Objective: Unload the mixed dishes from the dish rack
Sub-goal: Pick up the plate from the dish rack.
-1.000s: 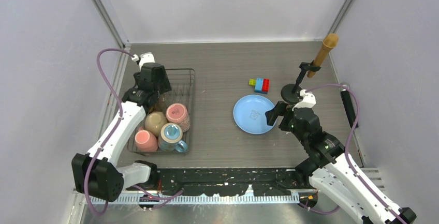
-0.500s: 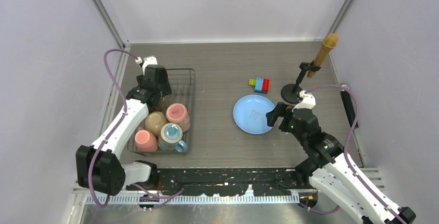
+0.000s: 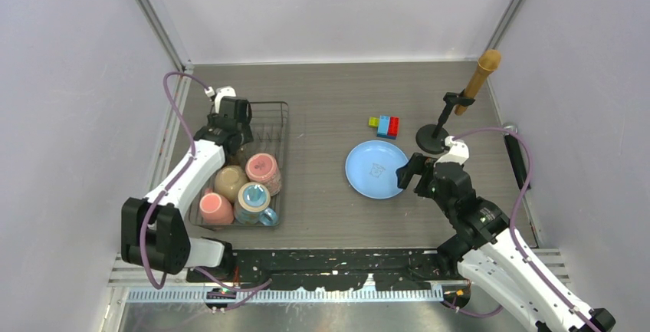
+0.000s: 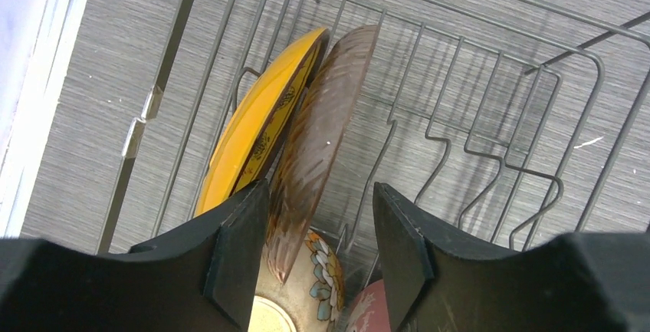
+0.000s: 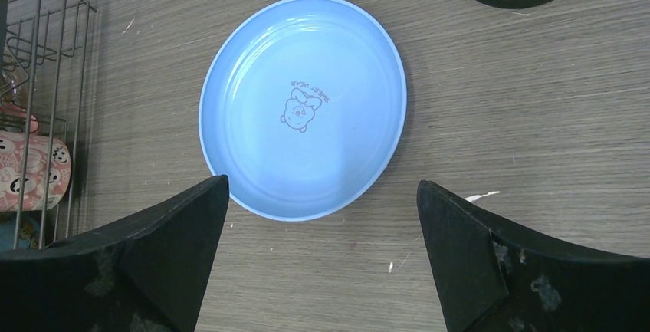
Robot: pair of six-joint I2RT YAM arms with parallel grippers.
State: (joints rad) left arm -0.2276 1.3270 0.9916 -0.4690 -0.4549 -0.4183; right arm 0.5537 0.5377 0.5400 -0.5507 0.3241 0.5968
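Left gripper (image 4: 320, 209), jaws spread, has come down into the dish rack (image 3: 287, 133) to straddle the clear glass bowl (image 4: 322, 133) beside the yellow patterned plate (image 4: 260, 125). That looks like the next pick. The right gripper (image 5: 322, 186), also spread, hovers over the light blue plate (image 5: 337, 56).

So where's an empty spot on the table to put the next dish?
The widest bare wood lies between the dish rack and the light blue plate. The far strip behind the toy bricks, up to the back wall, is bare too. It is crowded on the right, where plate, bricks, black stand and the right tool sit close.
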